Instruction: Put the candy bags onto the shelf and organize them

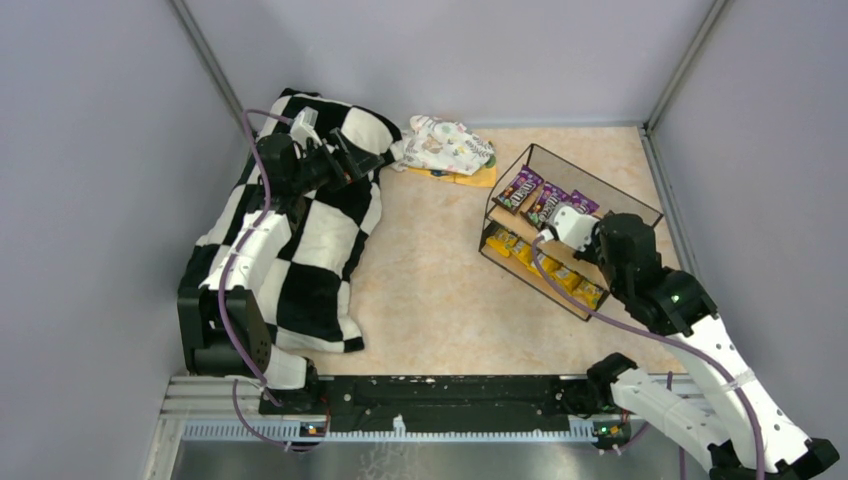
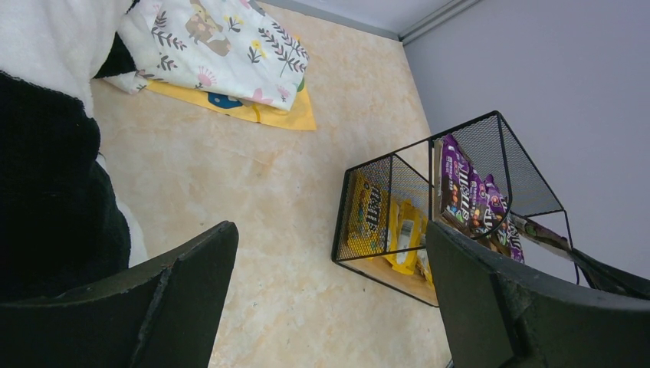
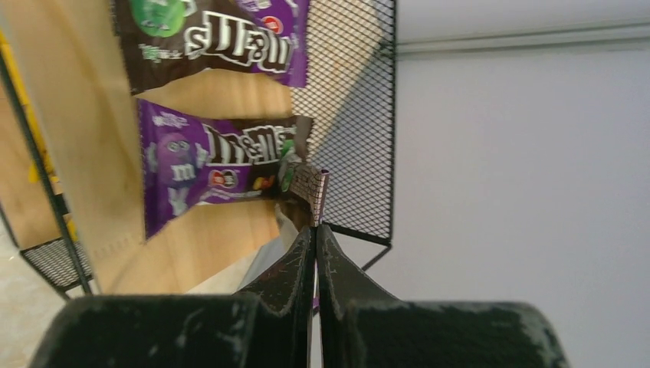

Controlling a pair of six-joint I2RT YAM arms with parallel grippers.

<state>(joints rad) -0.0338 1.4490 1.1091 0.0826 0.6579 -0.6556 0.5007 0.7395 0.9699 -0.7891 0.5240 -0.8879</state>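
Right wrist: I see right claw (image 3: 315, 228) pressed together, tips pinching the end of a purple candy bag (image 3: 192, 165) on the shelf (image 3: 360, 115); left claw (image 2: 331, 234) spread.

Right wrist view: two purple-and-brown candy bags, upper bag (image 3: 215, 34) and lower bag (image 3: 207, 165), lie on the wooden shelf board (image 3: 230, 96). Each carries the white "m&m's" logo, seen upside down on the upper bag and upright on the lower bag. Smaller print is illegible.

Left wrist view: the yellow candy bag (image 2: 366, 211) carries the same logo, turned sideways.
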